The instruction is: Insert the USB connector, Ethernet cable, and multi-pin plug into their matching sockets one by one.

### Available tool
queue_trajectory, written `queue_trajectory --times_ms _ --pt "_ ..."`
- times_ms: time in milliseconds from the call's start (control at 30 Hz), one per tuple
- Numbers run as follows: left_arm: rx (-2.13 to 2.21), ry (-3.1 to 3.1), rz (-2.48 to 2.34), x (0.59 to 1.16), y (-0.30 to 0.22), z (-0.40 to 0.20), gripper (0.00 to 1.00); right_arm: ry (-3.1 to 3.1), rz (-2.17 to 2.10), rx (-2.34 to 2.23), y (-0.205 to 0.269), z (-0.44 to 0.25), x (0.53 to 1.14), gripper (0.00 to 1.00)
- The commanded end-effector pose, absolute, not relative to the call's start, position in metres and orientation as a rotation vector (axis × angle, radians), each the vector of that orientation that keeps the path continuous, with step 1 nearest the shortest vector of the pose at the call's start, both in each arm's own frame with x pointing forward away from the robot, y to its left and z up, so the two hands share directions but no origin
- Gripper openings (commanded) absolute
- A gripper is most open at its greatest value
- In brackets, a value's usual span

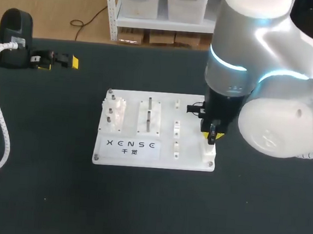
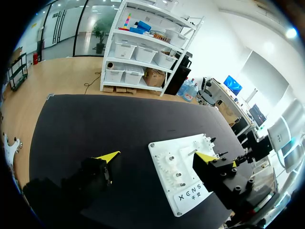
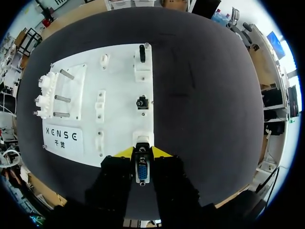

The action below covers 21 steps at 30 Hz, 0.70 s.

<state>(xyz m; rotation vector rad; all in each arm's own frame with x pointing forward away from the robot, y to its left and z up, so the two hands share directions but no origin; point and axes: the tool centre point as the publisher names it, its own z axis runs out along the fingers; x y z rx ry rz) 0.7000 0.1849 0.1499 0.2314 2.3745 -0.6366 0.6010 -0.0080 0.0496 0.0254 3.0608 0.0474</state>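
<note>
R gripper (image 1: 212, 134) is being held over board's (image 1: 126, 150) near-right socket (image 1: 208, 153). L wrist: L gripper (image 2: 157, 156) is being seen wide open, empty, off board. R wrist: multi-pin plug (image 3: 141, 169) is being clamped betw. both tips, socket just ahead, long axis along board's right edge.

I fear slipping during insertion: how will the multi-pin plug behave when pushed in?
Probably stiff: the multi-pin plug looks like a hard, metal-faced block. Small, so likely light. Clamped by the right pincer on two sides only, it might pivot if misaligned.

Head view looks down from behind; both wrist views, right nearest, share its white board (image 1: 191, 153).
</note>
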Motion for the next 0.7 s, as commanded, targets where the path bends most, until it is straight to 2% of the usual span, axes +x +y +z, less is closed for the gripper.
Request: queue_trajectory --times_ms 33,67,100,133,400,567,700 --pt "0.231 2.374 -0.637 0.700 0.185 0.150 1.00 3.023 0.079 0.023 -0.007 0.039 0.608 0.00" --pt "0.231 2.374 -0.637 0.700 0.185 0.150 1.00 3.015 0.085 0.020 -0.006 0.043 0.609 0.28" --pt "0.231 2.374 -0.637 0.700 0.185 0.150 1.00 3.003 0.085 0.024 -0.006 0.048 0.610 0.49" --pt "0.231 2.374 -0.637 0.700 0.185 0.150 1.00 2.990 0.093 0.027 -0.006 0.053 0.611 1.00" --pt "0.231 2.374 -0.637 0.700 0.185 0.150 1.00 2.883 0.077 0.064 -0.001 0.092 0.606 1.00" --pt "0.231 2.374 -0.637 0.700 0.185 0.150 1.00 2.795 -0.249 0.048 0.003 0.109 0.594 1.00" --pt "0.231 2.374 -0.637 0.700 0.185 0.150 1.00 2.795 -0.249 0.048 0.003 0.109 0.594 1.00"
